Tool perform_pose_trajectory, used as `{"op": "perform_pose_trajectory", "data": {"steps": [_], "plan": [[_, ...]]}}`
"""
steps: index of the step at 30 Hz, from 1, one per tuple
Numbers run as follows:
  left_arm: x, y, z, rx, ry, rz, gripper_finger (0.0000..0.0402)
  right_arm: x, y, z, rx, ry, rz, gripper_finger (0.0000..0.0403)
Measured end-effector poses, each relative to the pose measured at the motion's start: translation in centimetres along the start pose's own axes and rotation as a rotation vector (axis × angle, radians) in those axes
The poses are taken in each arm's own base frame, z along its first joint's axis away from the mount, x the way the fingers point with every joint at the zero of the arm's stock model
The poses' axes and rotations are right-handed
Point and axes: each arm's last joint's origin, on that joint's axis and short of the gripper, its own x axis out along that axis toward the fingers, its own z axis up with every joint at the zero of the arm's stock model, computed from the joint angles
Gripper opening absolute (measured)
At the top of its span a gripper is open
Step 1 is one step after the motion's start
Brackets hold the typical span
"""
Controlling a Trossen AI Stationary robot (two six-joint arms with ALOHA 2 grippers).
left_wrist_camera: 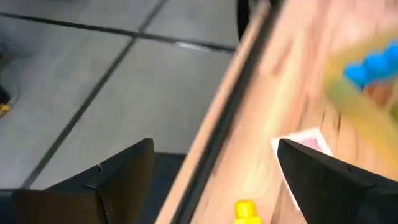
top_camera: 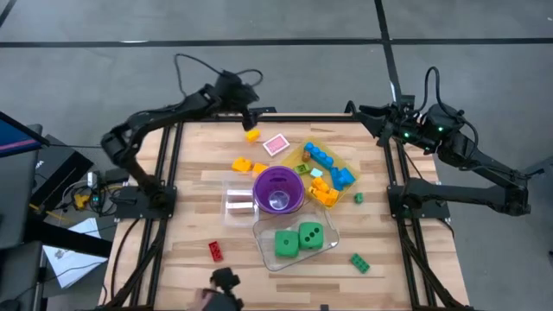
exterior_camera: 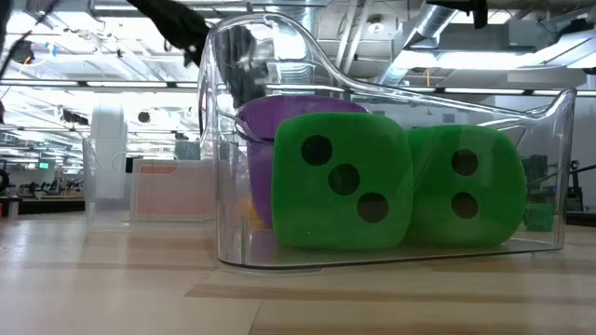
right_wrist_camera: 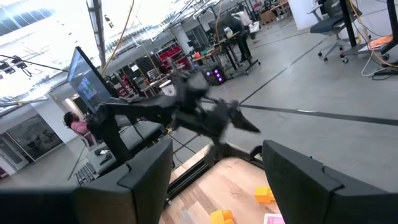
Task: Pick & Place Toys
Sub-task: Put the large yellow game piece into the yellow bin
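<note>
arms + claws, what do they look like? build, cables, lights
Both arms are dark, near-black jointed links. The left arm has a black cable looping above its wrist; the right arm has another loop, plus small green lights at its wrist. Each claw, left claw and right claw, has two flat, angular black fingers.

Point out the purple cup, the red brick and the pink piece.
Purple cup (top_camera: 277,191): high view, inner wall near rim.
Red brick (top_camera: 215,250): high view, top face.
Pink piece (top_camera: 276,144): high view, centre of flat top.
</note>
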Motion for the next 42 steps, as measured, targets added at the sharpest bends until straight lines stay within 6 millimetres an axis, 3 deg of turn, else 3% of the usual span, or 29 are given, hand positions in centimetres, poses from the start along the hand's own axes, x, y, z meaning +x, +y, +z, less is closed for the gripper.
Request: {"op": "perform_pose_trajectory", "data": {"steps": [4,12,28,35,42], "plan": [[3.3,-0.6,-1.8,0.037,0.089,-0.045,0.0337,0.0,0.0,0.0,0.0,0.0,0.0,0.024],[6.7,-1.8,-5.2,0.071,0.283,-0.145,0.0334,0.0,0.0,0.0,0.005,0.0,0.0,0.024],[9.5,-3.0,-8.8,0.009,0.486,-0.192,0.0297,0.0,0.0,0.0,0.0,-0.001,-0.003,0.024],[9.5,-3.0,-8.8,0.001,0.497,-0.162,0.0243,0.0,0.0,0.0,-0.004,-0.001,-0.004,0.024],[9.5,-3.0,-8.9,-0.068,0.507,-0.141,0.0139,0.0,-0.1,-0.1,-0.004,0.01,-0.01,0.024]]}}
